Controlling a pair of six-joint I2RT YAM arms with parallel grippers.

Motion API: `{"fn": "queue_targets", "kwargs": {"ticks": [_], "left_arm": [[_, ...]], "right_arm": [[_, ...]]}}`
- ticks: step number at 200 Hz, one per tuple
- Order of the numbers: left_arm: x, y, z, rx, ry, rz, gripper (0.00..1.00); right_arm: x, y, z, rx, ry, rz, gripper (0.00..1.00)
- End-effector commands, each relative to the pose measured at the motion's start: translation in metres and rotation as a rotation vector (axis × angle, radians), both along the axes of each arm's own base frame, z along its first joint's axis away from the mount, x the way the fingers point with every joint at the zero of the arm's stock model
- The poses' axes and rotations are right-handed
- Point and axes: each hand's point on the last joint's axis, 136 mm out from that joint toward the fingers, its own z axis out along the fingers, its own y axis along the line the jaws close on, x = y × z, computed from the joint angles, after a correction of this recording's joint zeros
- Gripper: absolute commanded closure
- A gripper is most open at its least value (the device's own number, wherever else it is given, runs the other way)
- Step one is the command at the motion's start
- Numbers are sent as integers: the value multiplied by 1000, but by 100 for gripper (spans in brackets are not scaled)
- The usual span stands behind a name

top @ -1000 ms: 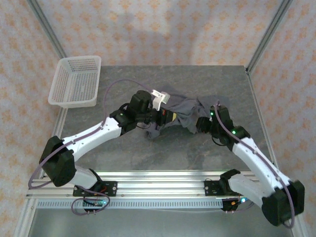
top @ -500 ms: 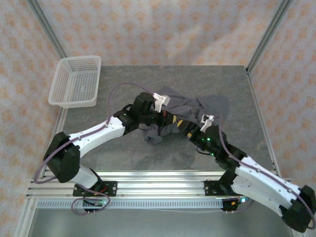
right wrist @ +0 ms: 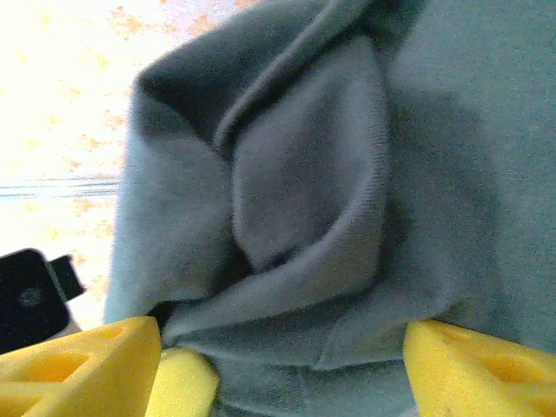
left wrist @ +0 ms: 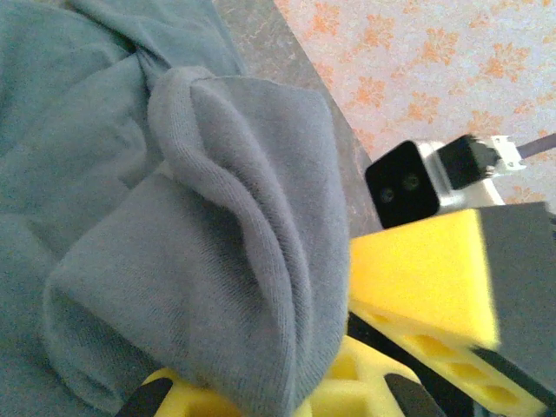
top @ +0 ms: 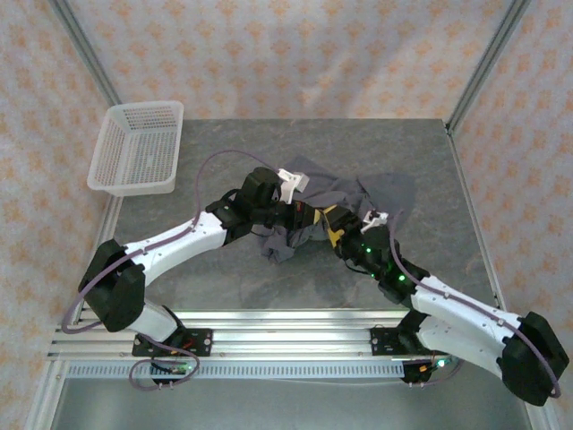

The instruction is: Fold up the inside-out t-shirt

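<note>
Currently the inside-out t-shirt [top: 358, 193] lies bunched well right of the basket [top: 136, 148]. The right gripper [right wrist: 287, 365] gapes around a fold; the left gripper's [left wrist: 269, 391] grip I cannot tell. Crowded on one bunch, they may collide or pinch several layers.

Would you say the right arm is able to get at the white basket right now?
Probably not: the basket sits at the far left corner, and the left arm lies across the way from the right gripper.
</note>
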Motion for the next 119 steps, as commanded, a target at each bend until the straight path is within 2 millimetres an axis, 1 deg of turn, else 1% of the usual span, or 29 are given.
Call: {"fn": "queue_targets", "kwargs": {"ticks": [1, 17, 24, 36, 46, 56, 61, 67, 78, 84, 91, 103, 119], "left_arm": [[-14, -8, 23, -58, -87, -88, 100], [-21, -9, 20, -51, -94, -109, 100], [-21, -8, 18, -50, -91, -103, 100], [-21, -5, 13, -40, -81, -85, 100], [-21, 0, 10, -25, -82, -71, 87], [-15, 12, 9, -4, -103, -14, 70], [-11, 20, 12, 1, -117, 23, 63], [-6, 30, 16, -3, -133, 61, 57], [1, 46, 28, -7, -152, 122, 50], [3, 51, 33, 1, -161, 136, 48], [2, 52, 40, 14, -169, 131, 47], [4, 51, 42, 40, -146, 127, 44], [12, 46, 32, 70, -79, 139, 40]], "right_arm": [[8, -3, 4, 36, 8, -43, 37], [12, -1, 4, 35, 9, -36, 57], [13, 0, 5, 35, 4, -29, 70], [13, 1, 11, 36, -30, -13, 82], [11, 1, 16, 20, -65, 4, 91], [7, -2, 20, -20, -95, 18, 97], [5, -4, 21, -59, -109, 26, 100], [1, -7, 20, -125, -127, 47, 100], [-7, -12, 17, -296, -174, 104, 100], [-11, -16, 13, -372, -184, 128, 100], [-16, -17, 10, -432, -219, 167, 100], [-25, -14, 11, -461, -276, 227, 100], [-37, -6, 19, -459, -355, 314, 100]]}}
